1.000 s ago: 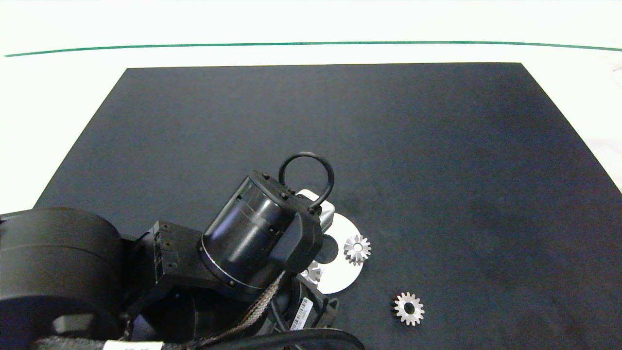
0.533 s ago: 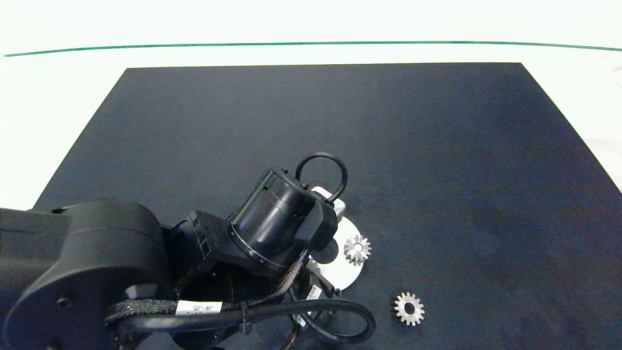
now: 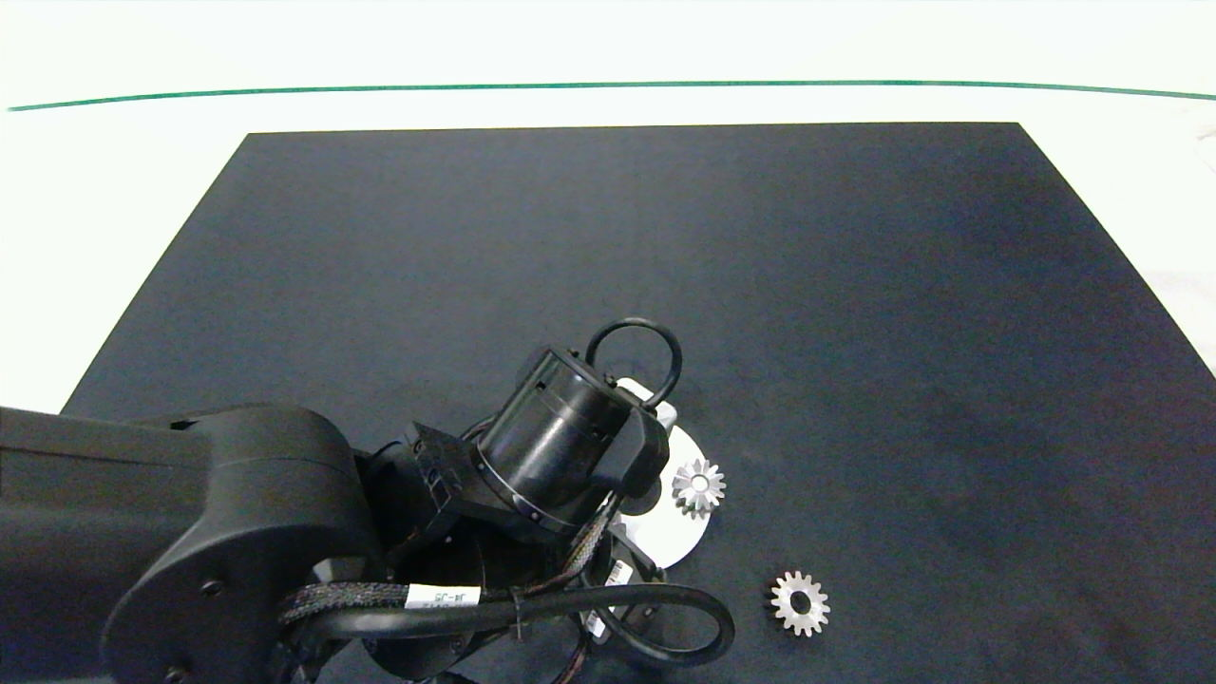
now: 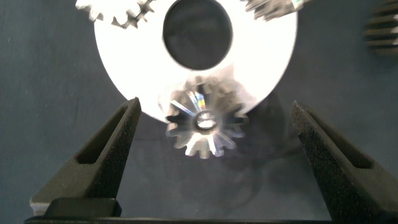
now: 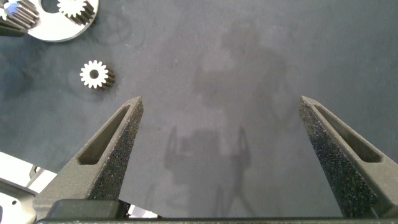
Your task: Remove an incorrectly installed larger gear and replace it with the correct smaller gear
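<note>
In the left wrist view we see the left gripper (image 4: 214, 155) with its two dark fingers (image 4: 109, 155) spread wide and released, gripping nothing, low over the black mat (image 3: 855, 285). Between them, touching neither, sits the larger gear (image 4: 205, 121), star-like with long pointed teeth, seated at the rim of the round silvery plate (image 4: 137, 68) and overhanging its edge onto the mat. This plate is the only thing here that holds parts: it has a large round centre hole, and on its far side from the larger gear we make out two more toothed gears, one (image 4: 118, 12) with short teeth and another (image 4: 273, 7), both cut off by the picture's edge. From the head view the left arm (image 3: 560, 456) comes in from the left and covers most of the plate (image 3: 679, 541); one gear (image 3: 698, 487) on its right rim shows clear of the arm. The smaller gear (image 3: 800, 603), with short blunt teeth and a flat face, lies flat on the mat off the plate, near its lower right and apart from it. The right gripper (image 5: 221, 162) hangs over bare mat, well away from the plate, its fingers (image 5: 112, 149) likewise spread apart and gripping nothing; its view shows the smaller gear (image 5: 95, 74) and a piece of the plate (image 5: 56, 28). The mat rests on a pale worktop (image 3: 114, 190).
</note>
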